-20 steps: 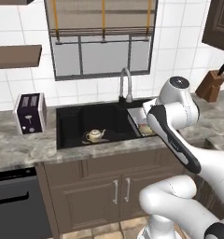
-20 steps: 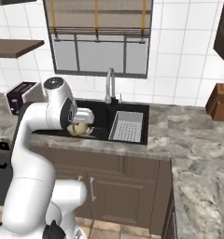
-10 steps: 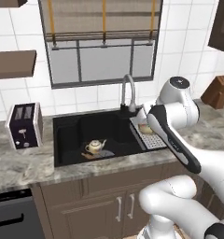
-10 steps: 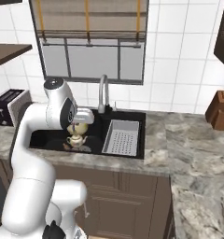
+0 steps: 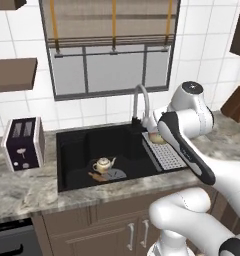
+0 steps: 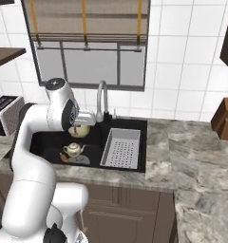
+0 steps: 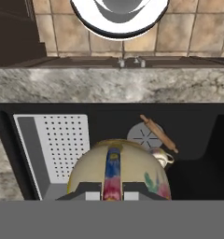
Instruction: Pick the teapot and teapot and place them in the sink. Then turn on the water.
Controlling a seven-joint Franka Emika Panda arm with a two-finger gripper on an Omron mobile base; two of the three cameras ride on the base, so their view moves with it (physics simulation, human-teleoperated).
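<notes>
A cream teapot (image 7: 117, 172) hangs in the grip of the robot's hand (image 7: 113, 190) at the lower centre of the hand view, the fingers closed on its painted handle, whose coloured stripe runs straight up the frame. In the right base view, this held teapot (image 6: 80, 129) sits left of centre, above the black sink (image 6: 47, 144) and just left of the silver faucet (image 6: 102, 99). A second teapot (image 5: 104, 164) stands upright on the basin floor, centre-left in the left base view, its spout pointing toward the right of the frame. Just below it lies a wooden rolling pin (image 5: 96, 176), its long axis running diagonally from upper left to lower right. The perforated draining tray (image 5: 165, 155) fills the sink's right side, and a toaster (image 5: 23, 143) stands on the counter (image 5: 22, 192) at the left.
</notes>
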